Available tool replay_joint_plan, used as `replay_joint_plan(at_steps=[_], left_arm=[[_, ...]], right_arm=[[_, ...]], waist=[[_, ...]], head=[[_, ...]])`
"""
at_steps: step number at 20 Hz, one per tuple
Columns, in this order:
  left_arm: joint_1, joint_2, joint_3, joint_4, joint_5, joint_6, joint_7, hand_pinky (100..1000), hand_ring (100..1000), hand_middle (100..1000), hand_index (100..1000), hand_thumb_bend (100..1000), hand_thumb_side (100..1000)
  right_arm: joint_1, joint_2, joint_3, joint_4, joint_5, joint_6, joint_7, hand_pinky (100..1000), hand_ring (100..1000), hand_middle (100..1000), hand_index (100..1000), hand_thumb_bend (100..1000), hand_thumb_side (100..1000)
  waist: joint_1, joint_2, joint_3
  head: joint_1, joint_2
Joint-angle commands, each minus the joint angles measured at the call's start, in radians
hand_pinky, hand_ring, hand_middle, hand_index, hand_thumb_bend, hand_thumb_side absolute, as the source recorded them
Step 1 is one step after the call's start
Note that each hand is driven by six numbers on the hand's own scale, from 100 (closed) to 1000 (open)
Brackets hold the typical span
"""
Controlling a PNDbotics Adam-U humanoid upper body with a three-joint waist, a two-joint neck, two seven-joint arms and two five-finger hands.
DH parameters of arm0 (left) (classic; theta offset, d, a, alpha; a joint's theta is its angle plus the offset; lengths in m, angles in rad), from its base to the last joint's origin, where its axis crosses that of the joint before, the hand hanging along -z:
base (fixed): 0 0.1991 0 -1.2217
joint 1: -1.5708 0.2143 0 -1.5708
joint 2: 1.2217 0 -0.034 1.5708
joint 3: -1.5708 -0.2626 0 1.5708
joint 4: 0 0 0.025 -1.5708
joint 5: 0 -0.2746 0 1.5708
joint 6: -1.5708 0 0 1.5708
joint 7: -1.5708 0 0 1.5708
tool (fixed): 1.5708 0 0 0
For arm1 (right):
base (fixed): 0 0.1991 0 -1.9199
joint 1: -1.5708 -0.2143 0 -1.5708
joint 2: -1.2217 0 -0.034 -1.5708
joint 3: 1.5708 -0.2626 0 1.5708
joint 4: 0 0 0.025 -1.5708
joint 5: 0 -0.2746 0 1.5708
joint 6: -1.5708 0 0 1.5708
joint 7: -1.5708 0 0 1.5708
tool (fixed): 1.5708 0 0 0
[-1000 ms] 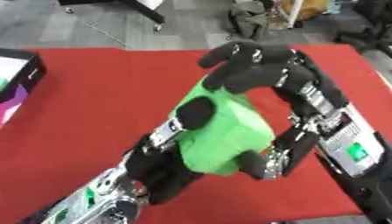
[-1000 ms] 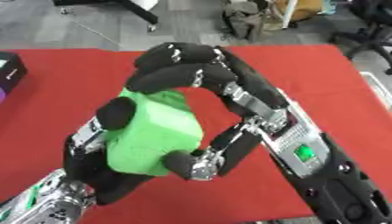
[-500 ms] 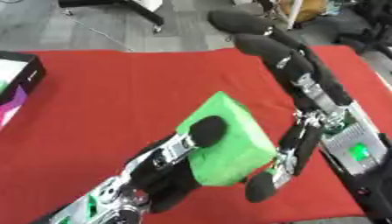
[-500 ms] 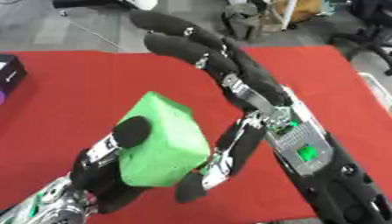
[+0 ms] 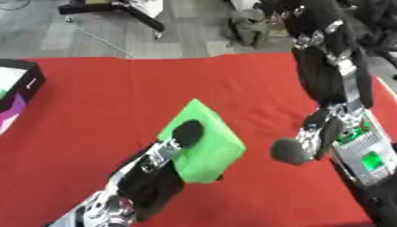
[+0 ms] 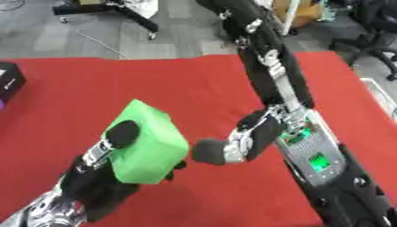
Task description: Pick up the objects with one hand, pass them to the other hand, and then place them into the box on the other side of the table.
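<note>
Left eye view shows more of the box at the desk's left edge. The left hand is curled around the green block, held above the red desk; the right hand stands beside it, fingers straight, holding nothing.

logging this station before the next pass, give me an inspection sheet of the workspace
surface: table under a red cloth, bare in the middle.
job's things: green block held up above the cloth; box at the left edge, partly out of view.
clutter: nothing seen on the cloth.
hands: left hand curled round the block, thumb on its upper face; right hand open, fingers straight, apart from the block.
cables: a thin line on the grey floor beyond the table.
surroundings: chair bases and stands on the floor at the far side.
</note>
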Motion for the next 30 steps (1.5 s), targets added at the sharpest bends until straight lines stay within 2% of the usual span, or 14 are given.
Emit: replay_joint_plan(at_steps=[1,5,8,10,12,13,16,20,21,22,23,24,26,30], left_arm=[[0.037,0.122,0.121,-0.014,-0.095,0.027,0.148,883,509,355,369,150,492],[0.115,0.265,0.288,0.003,-0.228,0.193,0.424,867,551,391,359,165,427],[0.124,0.34,0.403,0.089,-0.336,0.342,0.543,847,567,405,362,172,369],[0.114,0.386,0.463,0.183,-0.46,0.467,0.556,800,579,428,394,311,289],[0.101,0.427,0.498,0.287,-0.646,0.642,0.56,756,570,429,428,413,208],[0.096,0.438,0.514,0.344,-0.719,0.688,0.56,750,567,428,430,420,198],[0.082,0.456,0.557,0.526,-0.842,0.727,0.561,726,565,432,461,468,159],[0.079,0.476,0.668,0.713,-0.899,0.732,0.561,740,598,454,460,409,181],[0.083,0.481,0.697,0.75,-0.895,0.732,0.561,757,631,477,488,431,214],[0.089,0.486,0.719,0.785,-0.885,0.732,0.561,800,732,575,592,540,314],[0.098,0.489,0.73,0.813,-0.869,0.732,0.561,882,851,768,728,680,482],[0.105,0.492,0.733,0.829,-0.848,0.732,0.561,904,890,828,758,756,656],[0.111,0.505,0.742,0.82,-0.842,0.732,0.561,946,946,905,796,838,875],[0.121,0.521,0.773,0.734,-0.888,0.732,0.561,976,980,953,805,827,906]], right_arm=[[0.024,-0.049,-0.054,-0.016,0.002,0.03,-0.028,961,927,919,983,493,528],[0.091,-0.07,-0.105,-0.016,0.042,0.07,-0.047,978,914,907,982,461,534],[0.132,-0.071,-0.123,-0.016,0.07,0.086,-0.053,987,910,902,983,447,542],[0.157,-0.067,-0.128,-0.016,0.088,0.089,-0.047,993,910,902,985,436,548],[0.177,-0.06,-0.132,-0.016,0.102,0.09,-0.039,999,908,899,985,423,555],[0.185,-0.058,-0.133,-0.016,0.107,0.09,-0.036,1000,907,898,985,421,556],[0.209,-0.056,-0.136,-0.016,0.117,0.09,-0.022,1000,905,893,984,410,566],[0.236,-0.05,-0.141,-0.015,0.13,0.089,0.001,1000,905,890,984,397,581],[0.241,-0.047,-0.142,-0.014,0.133,0.088,0.006,1000,904,888,984,396,584],[0.247,-0.045,-0.143,-0.012,0.136,0.088,0.011,1000,903,887,983,396,585],[0.252,-0.044,-0.144,-0.011,0.139,0.087,0.015,1000,902,886,983,396,589],[0.257,-0.044,-0.145,-0.008,0.142,0.086,0.02,1000,902,885,983,396,590],[0.269,-0.043,-0.147,-0.004,0.147,0.084,0.027,1000,902,884,983,395,592],[0.286,-0.038,-0.152,0.004,0.155,0.084,0.035,1000,900,883,983,391,596]], waist=[[0.009,-0.022,-0.008],[0.022,-0.029,-0.027],[0.026,-0.031,-0.037],[0.026,-0.032,-0.045],[0.025,-0.032,-0.056],[0.025,-0.031,-0.062],[0.025,-0.028,-0.078],[0.025,-0.012,-0.11],[0.025,-0.009,-0.118],[0.025,-0.006,-0.126],[0.024,-0.003,-0.134],[0.024,-0.003,-0.14],[0.024,-0.003,-0.145],[0.025,-0.009,-0.142]], head=[[0.1,-0.046],[0.356,-0.096],[0.467,-0.111],[0.501,-0.118],[0.517,-0.123],[0.521,-0.124],[0.517,-0.126],[0.496,-0.148],[0.493,-0.152],[0.491,-0.155],[0.491,-0.158],[0.491,-0.158],[0.493,-0.156],[0.49,-0.149]])
